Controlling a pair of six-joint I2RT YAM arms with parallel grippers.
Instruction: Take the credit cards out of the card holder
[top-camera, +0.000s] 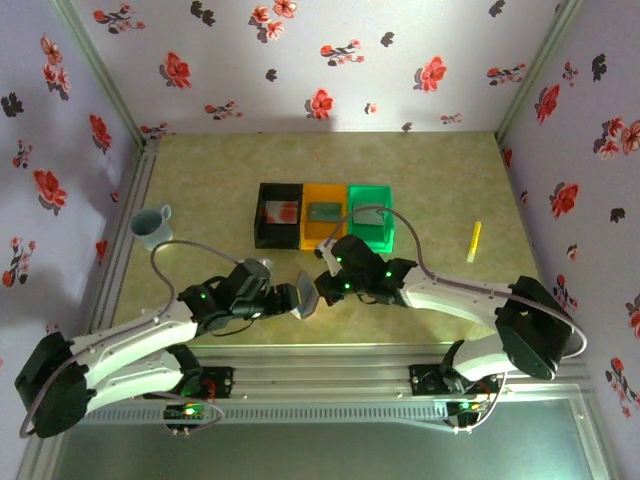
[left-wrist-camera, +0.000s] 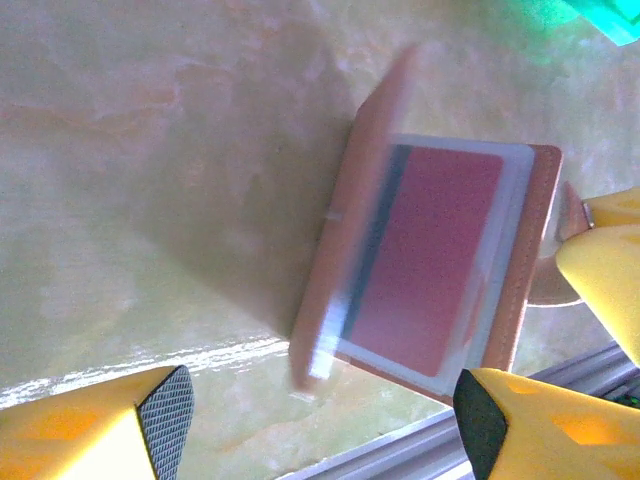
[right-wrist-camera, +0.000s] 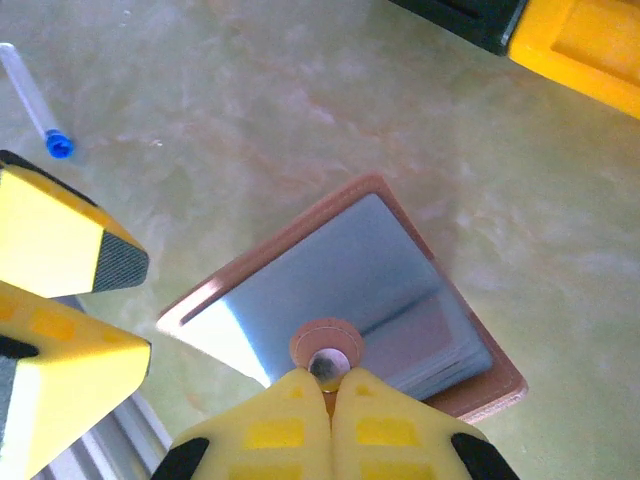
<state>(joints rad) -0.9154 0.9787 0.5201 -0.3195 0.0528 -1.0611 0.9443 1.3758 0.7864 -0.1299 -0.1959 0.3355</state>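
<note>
Pinkish-tan card holder open, glossy sleeves, right end effector clamped on its snap tab, left end effector apart

Tight in the middle: the left gripper and right gripper sit nose to nose at the card holder, and the black bin, orange bin and green bin wall off the table just behind them. Out left it's wide bare surface, just a cup by the edge and a clear, blue-tipped pen. Out right, only a yellow pen lies in the way.
</note>
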